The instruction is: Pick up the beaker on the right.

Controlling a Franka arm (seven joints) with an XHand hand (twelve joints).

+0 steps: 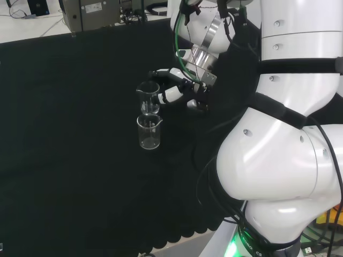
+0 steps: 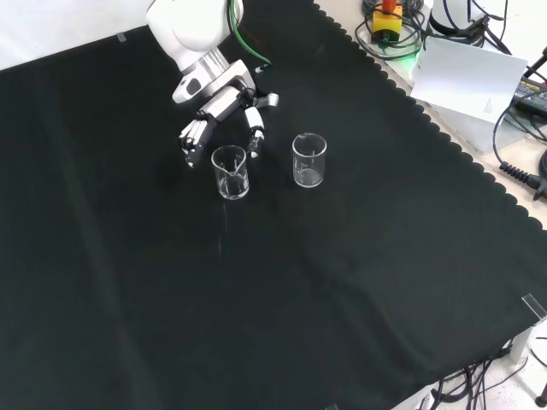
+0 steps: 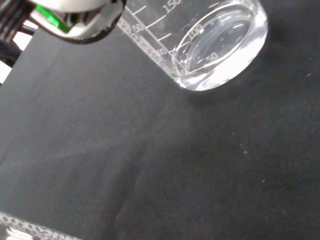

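Head view: the black cloth is covering the whole bench, and the arm's white links are bulking up at the right. From them the hand is reaching leftward toward two clear beakers standing close together, one behind the other in this view. The farther beaker is sitting just beside the fingertips; the nearer beaker is standing just in front of it, apart from the hand. Seen from the front, the same cloth is spreading wide, the hand is coming in from the top, and the two beakers are standing side by side: the one by the hand at the left, the other at the right, with a gap between them. The fingers are hanging spread and only gently bent, pointing down at the cloth on both sides of the left beaker's far rim, closing on nothing that I can make out; whether they are touching the glass I cannot tell. Wrist view is showing a beaker close up, upright on the cloth, printed scale marks running up its wall, and a blurred part of the hand beside it.
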